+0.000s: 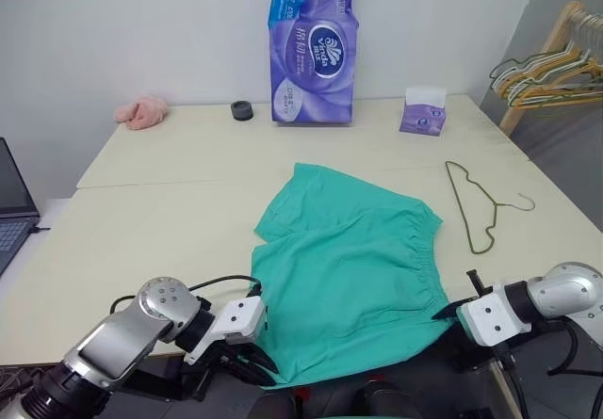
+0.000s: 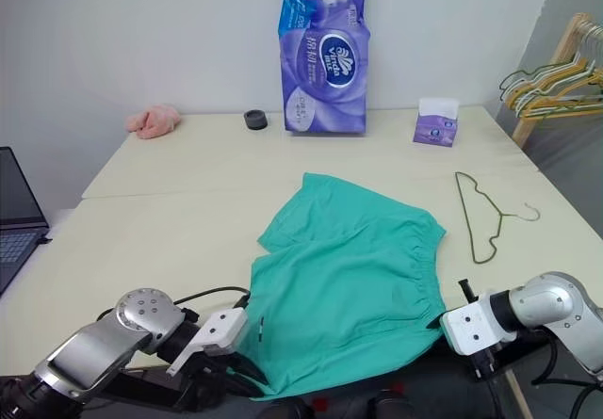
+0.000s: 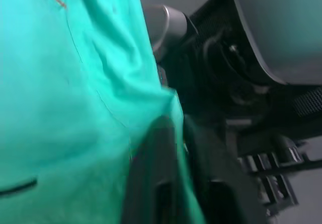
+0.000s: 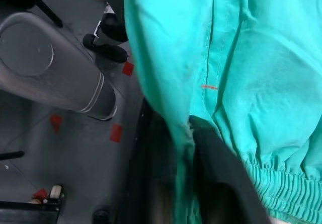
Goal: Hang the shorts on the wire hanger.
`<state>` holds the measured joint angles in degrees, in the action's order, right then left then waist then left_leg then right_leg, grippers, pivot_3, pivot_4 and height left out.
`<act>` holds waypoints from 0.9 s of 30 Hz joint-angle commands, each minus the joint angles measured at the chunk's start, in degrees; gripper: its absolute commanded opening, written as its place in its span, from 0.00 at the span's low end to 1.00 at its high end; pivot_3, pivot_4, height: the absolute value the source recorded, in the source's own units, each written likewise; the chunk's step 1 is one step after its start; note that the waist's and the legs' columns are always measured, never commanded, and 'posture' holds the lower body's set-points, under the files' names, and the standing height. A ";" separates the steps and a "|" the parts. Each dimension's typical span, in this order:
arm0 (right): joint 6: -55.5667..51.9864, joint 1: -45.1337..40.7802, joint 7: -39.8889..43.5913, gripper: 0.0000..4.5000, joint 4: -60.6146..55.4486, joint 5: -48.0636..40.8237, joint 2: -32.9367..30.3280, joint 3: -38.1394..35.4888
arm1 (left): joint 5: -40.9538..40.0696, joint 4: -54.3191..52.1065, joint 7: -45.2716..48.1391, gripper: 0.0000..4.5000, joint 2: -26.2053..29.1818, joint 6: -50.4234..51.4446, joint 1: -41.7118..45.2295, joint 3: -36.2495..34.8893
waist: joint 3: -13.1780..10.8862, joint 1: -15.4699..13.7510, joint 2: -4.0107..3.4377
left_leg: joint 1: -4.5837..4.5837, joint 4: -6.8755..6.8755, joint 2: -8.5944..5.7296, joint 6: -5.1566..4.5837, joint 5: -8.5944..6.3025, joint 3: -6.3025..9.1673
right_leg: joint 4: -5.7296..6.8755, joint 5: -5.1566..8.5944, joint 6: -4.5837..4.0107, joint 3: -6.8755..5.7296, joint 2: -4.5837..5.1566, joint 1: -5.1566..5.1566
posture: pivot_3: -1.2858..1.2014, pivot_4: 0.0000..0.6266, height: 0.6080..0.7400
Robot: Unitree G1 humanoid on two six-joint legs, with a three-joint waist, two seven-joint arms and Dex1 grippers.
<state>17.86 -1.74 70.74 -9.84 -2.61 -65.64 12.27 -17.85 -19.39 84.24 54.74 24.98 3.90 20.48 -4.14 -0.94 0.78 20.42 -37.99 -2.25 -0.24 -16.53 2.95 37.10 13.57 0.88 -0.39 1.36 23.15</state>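
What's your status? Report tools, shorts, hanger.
Left tool and right tool each pinch the teal-green fabric shorts at the table's near edge. Thin dark-olive wire hanger lies apart, unobstructed.

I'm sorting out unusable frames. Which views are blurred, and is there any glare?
Left eye view: sharp, evenly lit, shorts and hanger crisp, no glare. Left wrist view: fabric soft, fingers blurred. Right wrist view: fingers out of focus, fabric seam clearer.
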 commanded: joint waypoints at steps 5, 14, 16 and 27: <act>4.43 -4.26 1.55 0.76 4.23 2.89 -4.16 -3.38 | -0.48 -0.90 -2.80 0.66 -1.51 0.67 -0.01 -0.45 | 0.00 -0.01 -0.04 | -0.01 0.00 0.00 0.00 0.00 -0.03 | 0.00 0.01 -0.02 0.02 0.01 0.00 | 0.51 0.06 1.00; -16.14 -4.54 -6.25 0.99 8.55 -7.50 -1.78 -18.30 | -5.72 1.72 -13.31 1.00 -11.19 2.87 4.86 -8.68 | 0.04 -0.56 0.01 | 0.01 -0.08 0.00 0.01 0.00 0.02 | 0.02 -0.06 0.04 0.02 0.23 -0.03 | 0.51 0.05 1.00; -24.96 -3.41 -9.82 0.99 7.07 -10.80 1.29 -21.28 | -7.12 2.19 -15.82 1.00 -13.99 3.61 6.44 -10.43 | 0.12 -0.60 0.16 | 0.03 -0.08 -0.02 0.01 0.00 0.06 | 0.01 -0.12 0.01 0.00 0.25 -0.05 | 0.51 0.05 1.00; -59.72 -13.58 -41.82 0.99 11.03 -10.36 24.44 -26.45 | 2.83 9.63 -24.68 1.00 -22.89 -9.50 18.98 -8.73 | 0.38 -0.10 -0.20 | 0.03 -0.03 -0.06 0.06 0.00 -0.16 | 0.02 -0.36 -0.21 0.31 0.23 0.04 | 0.50 0.04 1.00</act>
<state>-40.27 -13.03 31.71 0.81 -13.36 -41.14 -12.14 -14.85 -9.52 59.40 32.14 16.09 21.74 11.92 -3.76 -1.04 0.58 20.46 -38.01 -2.33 -0.17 -16.54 2.75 37.12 13.21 0.68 -0.05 1.59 23.21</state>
